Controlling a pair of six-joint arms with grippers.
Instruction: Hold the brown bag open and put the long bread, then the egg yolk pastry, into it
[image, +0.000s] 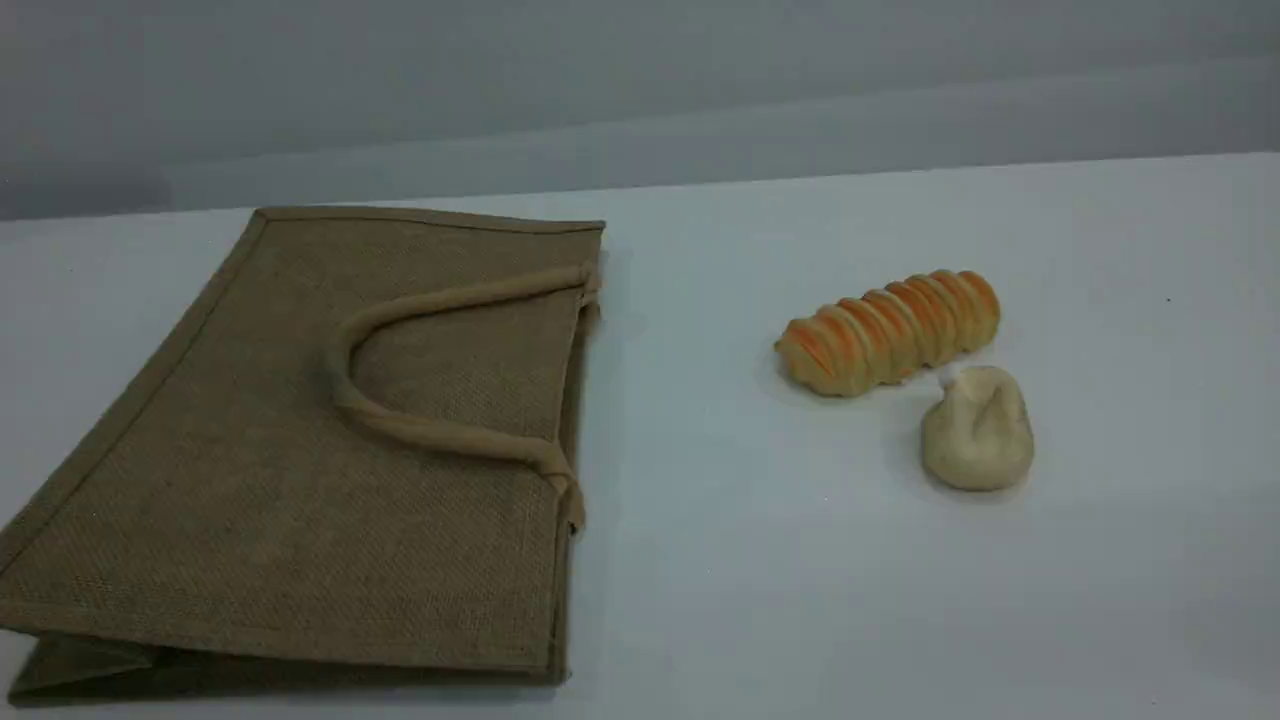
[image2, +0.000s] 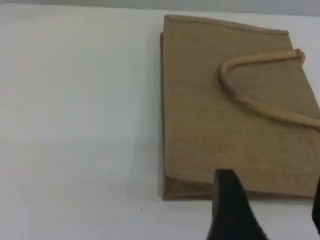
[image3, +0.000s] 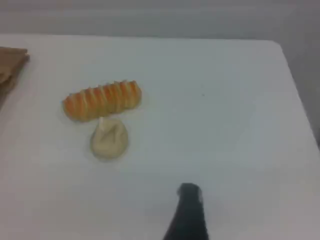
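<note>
Ahead of the left gripper (image2: 270, 210) jaws the brown bag (image: 300, 440) lies flat, its upper handle (image: 420, 425) resting on the panel; bare table (image: 680, 560) lies to their left. Ahead-left of the right gripper (image3: 192, 212) jaws, the long bread (image3: 102, 100) and egg yolk pastry (image3: 109, 140) sit almost touching; open table surrounds them.
</note>
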